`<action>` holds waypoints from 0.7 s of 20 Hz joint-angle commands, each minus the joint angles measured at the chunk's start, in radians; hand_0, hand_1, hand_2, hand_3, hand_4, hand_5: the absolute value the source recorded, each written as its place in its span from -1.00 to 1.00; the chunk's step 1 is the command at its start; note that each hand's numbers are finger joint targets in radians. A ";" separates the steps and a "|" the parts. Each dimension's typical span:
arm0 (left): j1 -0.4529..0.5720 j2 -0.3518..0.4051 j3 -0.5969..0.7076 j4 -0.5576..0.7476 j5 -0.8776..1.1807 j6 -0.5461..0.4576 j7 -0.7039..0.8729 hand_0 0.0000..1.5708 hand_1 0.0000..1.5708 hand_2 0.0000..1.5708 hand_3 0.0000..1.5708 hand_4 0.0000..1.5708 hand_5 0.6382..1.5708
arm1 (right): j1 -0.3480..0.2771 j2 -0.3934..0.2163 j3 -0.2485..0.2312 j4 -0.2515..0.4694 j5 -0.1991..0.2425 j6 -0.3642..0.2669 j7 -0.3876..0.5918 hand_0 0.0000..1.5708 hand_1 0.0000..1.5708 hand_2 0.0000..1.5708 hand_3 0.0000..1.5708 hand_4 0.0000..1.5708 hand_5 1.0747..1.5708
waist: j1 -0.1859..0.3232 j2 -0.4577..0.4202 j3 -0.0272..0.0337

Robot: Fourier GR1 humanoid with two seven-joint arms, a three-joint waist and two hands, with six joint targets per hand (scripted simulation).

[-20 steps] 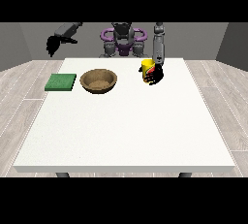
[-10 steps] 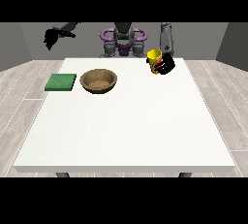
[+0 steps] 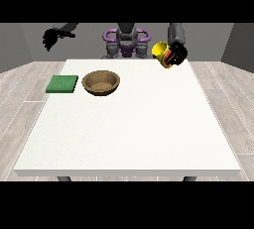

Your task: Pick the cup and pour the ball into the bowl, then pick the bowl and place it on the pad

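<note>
Front view check:

Operator: Where is the table (image 3: 129,129) carrying the bowl (image 3: 101,82) and the pad (image 3: 62,84)?

Technician: Bowl is sitting near the far edge, pad just beside it toward the view's left. The hand at the view's right (image 3: 177,54) is gripping the yellow cup (image 3: 161,52) aloft, tilting it. The bowl is lying leftward and below. The hand at the view's left (image 3: 51,38) is hanging aloft, holding nothing; its finger state is unreadable.

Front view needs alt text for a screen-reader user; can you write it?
The hand at the view's right holds a yellow cup tilted above the white table. A wooden bowl sits beside a green pad; the other hand hangs raised at the left.
</note>
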State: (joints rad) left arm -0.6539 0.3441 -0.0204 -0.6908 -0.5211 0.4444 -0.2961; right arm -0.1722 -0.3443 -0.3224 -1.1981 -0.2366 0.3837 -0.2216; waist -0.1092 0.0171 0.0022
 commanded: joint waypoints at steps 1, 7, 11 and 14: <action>-0.063 -0.031 -0.068 -0.028 -0.113 0.031 0.141 0.90 0.90 1.00 1.00 0.95 0.39 | -0.016 -0.003 -0.010 0.060 0.010 0.001 -0.036 -1.00 -1.00 -1.00 -1.00 -1.00 0.99 | 0.020 -0.001 -0.0013; -0.152 -0.070 -0.153 -0.013 -0.282 0.051 0.347 0.90 0.90 1.00 1.00 0.92 0.30 | -0.044 -0.001 -0.013 0.079 0.000 0.005 -0.033 -1.00 -1.00 -1.00 -1.00 -1.00 0.99 | 0.003 -0.011 -0.0009; -0.210 -0.115 -0.266 0.013 -0.466 0.073 0.497 0.96 0.96 1.00 1.00 1.00 0.13 | -0.021 -0.009 -0.003 0.101 0.012 0.043 -0.069 -1.00 -1.00 -1.00 -1.00 -1.00 0.99 | -0.024 -0.034 0.0006; -0.230 -0.141 -0.357 0.033 -0.591 0.024 0.578 0.98 0.98 1.00 1.00 1.00 0.30 | -0.032 -0.028 -0.012 0.119 -0.006 0.046 -0.005 -1.00 -1.00 -1.00 -1.00 -1.00 1.00 | -0.016 -0.095 0.0001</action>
State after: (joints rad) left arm -0.8461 0.2482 -0.2724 -0.6754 -0.9606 0.4855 0.1630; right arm -0.1929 -0.3602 -0.3271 -1.1084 -0.2360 0.4258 -0.2503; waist -0.1316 -0.0369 0.0020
